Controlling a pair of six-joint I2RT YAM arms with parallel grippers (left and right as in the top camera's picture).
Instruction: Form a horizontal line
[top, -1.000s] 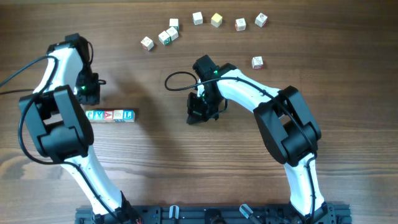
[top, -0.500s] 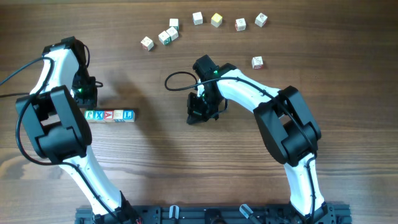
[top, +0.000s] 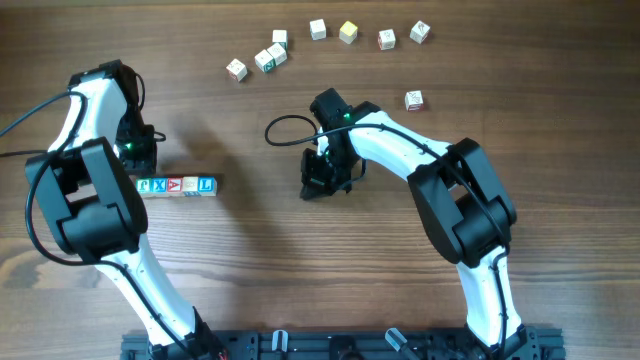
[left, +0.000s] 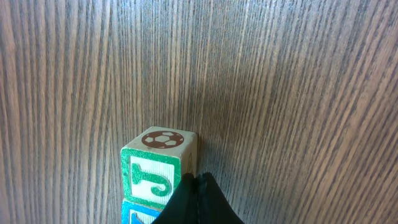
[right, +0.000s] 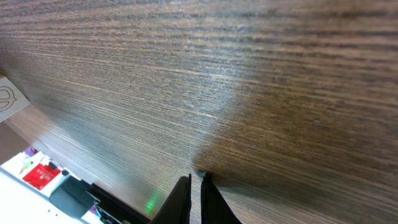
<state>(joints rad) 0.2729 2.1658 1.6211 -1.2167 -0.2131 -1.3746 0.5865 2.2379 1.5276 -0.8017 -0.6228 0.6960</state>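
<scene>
A short straight row of small pale wooden letter cubes (top: 178, 185), with green, blue and red faces, lies edge to edge on the dark wooden surface (top: 250, 260). The left arm's black fingers (top: 140, 165) point down just beyond the row's left end, close to it. Well to the row's right, the right arm's fingers (top: 320, 185) sit low over bare wood. Loose cubes of the same kind (top: 318, 29) lie scattered far beyond the row and to its right, with a lone cube (top: 414, 99) set apart from them.

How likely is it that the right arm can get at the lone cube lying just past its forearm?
Probably yes: the lone cube sits by itself on the table, nothing on or against it. The right gripper is shut and empty, so it must open first.
</scene>
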